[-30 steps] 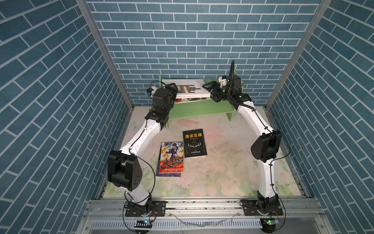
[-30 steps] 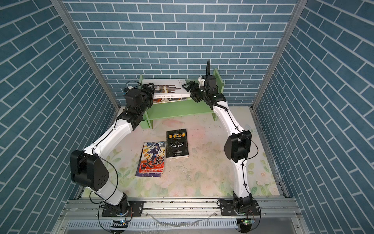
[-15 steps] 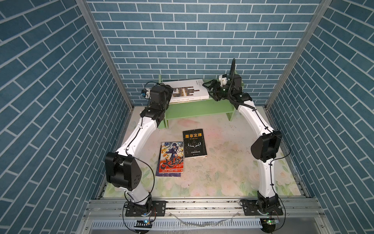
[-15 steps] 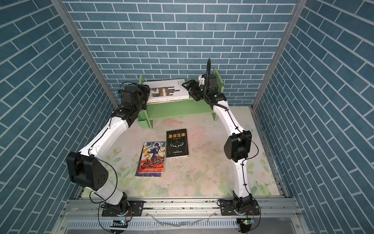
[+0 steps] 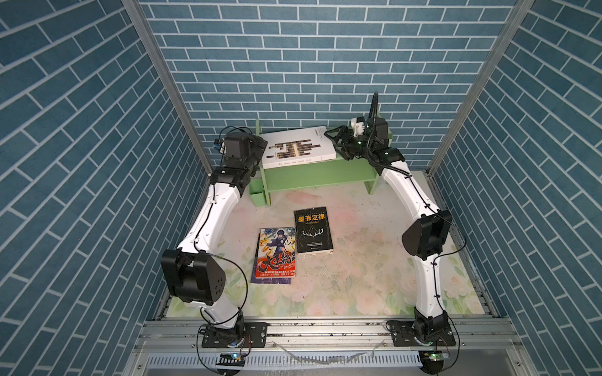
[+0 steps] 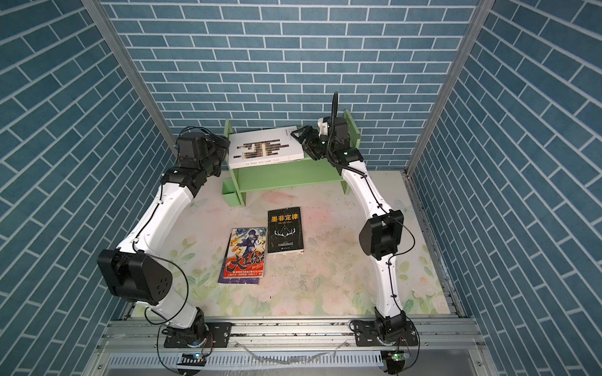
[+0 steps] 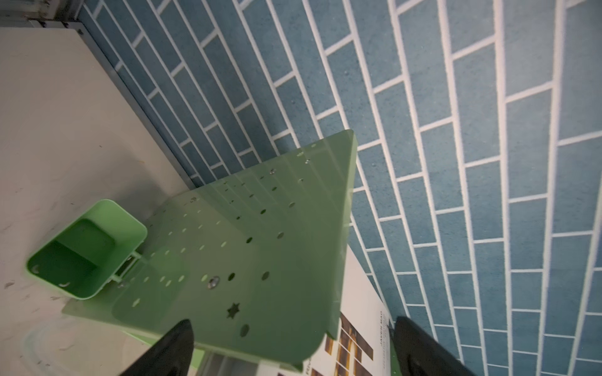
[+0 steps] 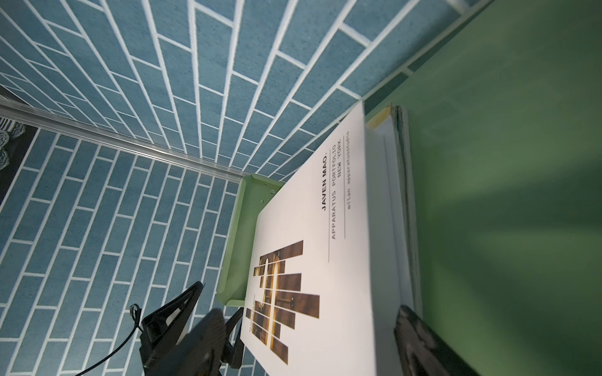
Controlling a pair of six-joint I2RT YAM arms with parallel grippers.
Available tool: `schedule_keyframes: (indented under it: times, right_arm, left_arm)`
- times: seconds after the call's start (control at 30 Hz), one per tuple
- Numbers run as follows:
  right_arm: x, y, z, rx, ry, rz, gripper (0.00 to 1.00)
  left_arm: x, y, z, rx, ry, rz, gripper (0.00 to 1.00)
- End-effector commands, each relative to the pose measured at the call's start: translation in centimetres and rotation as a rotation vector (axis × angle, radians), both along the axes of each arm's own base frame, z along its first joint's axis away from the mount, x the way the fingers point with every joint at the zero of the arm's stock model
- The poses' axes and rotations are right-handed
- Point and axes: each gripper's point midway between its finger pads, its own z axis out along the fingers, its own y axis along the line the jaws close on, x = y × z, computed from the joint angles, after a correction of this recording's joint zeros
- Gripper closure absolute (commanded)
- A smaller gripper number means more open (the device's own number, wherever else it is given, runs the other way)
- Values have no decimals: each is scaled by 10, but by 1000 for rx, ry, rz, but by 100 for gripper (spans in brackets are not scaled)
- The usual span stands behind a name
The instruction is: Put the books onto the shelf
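The light-green shelf (image 5: pixel 312 174) (image 6: pixel 286 172) stands against the back wall. On its upper board lies a flat stack of books, the top one white with dark bars (image 5: pixel 298 146) (image 6: pixel 264 148) (image 8: pixel 312 247). Three more books lie on the table: a black one with antlers (image 5: pixel 312 234) (image 6: pixel 285 229) and a colourful one (image 5: pixel 276 255) (image 6: pixel 247 254) on top of a purple-blue one. My left gripper (image 5: pixel 260 148) (image 7: pixel 293 356) is open just outside the shelf's left side panel (image 7: pixel 254 260). My right gripper (image 5: pixel 338 145) (image 8: pixel 312 346) is open at the stack's right end, one finger above the cover and clear of it.
A small green cup (image 5: pixel 257 197) (image 7: pixel 84 254) hangs on the shelf's left panel, close below my left wrist. Blue brick walls close in the back and both sides. The shelf's right panel (image 5: pixel 389 136) stands right behind my right wrist.
My left gripper has opened wider and drawn back to the left, off the stack's left end. The right gripper has hardly moved, but the white top book has turned and its left end has come forward.
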Motion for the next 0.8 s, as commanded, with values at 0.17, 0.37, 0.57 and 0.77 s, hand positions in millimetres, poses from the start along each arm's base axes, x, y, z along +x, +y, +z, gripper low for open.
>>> schedule_keyframes:
  times: [0.17, 0.37, 0.57, 0.77]
  right_arm:
    - [1, 4, 0, -1, -11, 3, 18]
    - [-2, -1, 3, -32, -28, -14, 18]
    - [-4, -7, 0, -84, -40, -30, 18]
    - [-11, -15, 13, -120, -74, -49, 18]
  left_arm:
    - [-24, -2, 36, 173, -88, -156, 3]
    - [-41, -21, 15, 321, -23, -383, 4]
    - [-80, -29, -26, 403, 86, -530, 3]
    - [-104, -27, -46, 391, 110, -529, 3]
